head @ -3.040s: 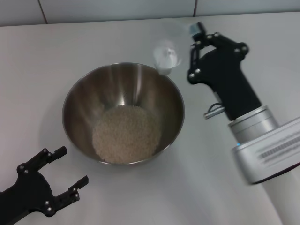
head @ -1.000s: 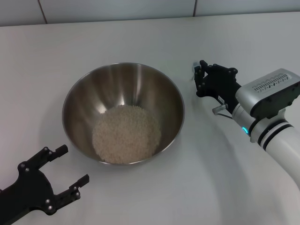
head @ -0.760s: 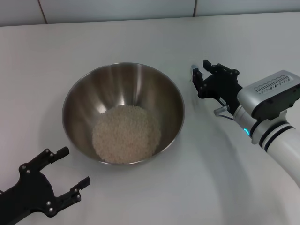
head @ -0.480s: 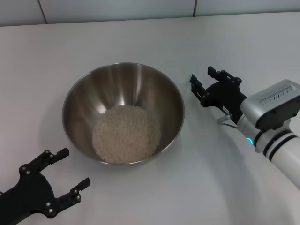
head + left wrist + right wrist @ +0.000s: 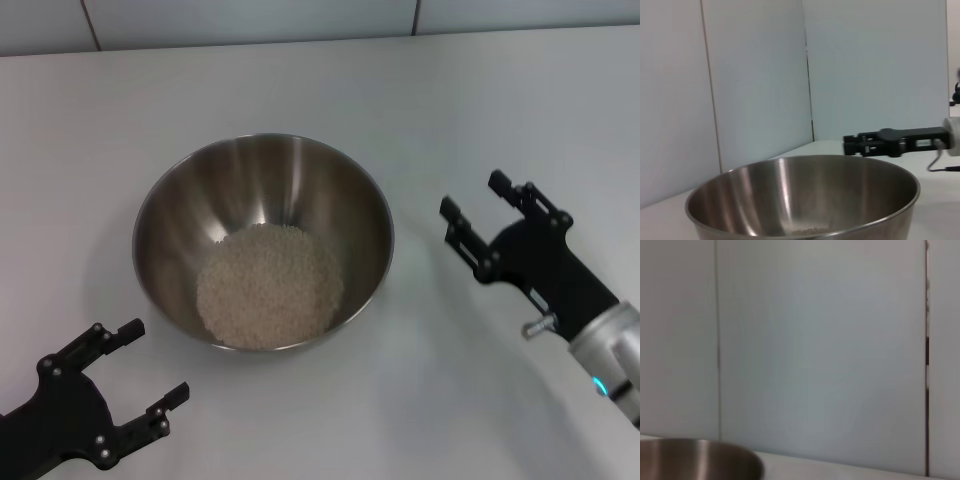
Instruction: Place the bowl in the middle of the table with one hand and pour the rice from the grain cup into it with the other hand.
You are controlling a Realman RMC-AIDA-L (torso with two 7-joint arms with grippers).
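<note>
Two spread tools (image 5: pixel 130 377) (image 5: pixel 478 205), arms cut off at frame edges

pale panelled wall (image 5: pixel 820 340), dark vertical seams

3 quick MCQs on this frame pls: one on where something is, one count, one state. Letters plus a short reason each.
1. Where is the rice?
A. in the bowl
B. spilled on the table
C. in a cup

2. How many grippers show in the head view?
A. none
B. one
C. two

3. What state is the right gripper in?
A. shut on a cup
B. open, holding nothing
C. gripping the bowl rim

Answers:
1. A, the grains lie piled at the bottom of the bowl.
2. C, the left gripper sits near the bowl, the right one to its right.
3. B, its fingers are spread with only table between them.
</note>
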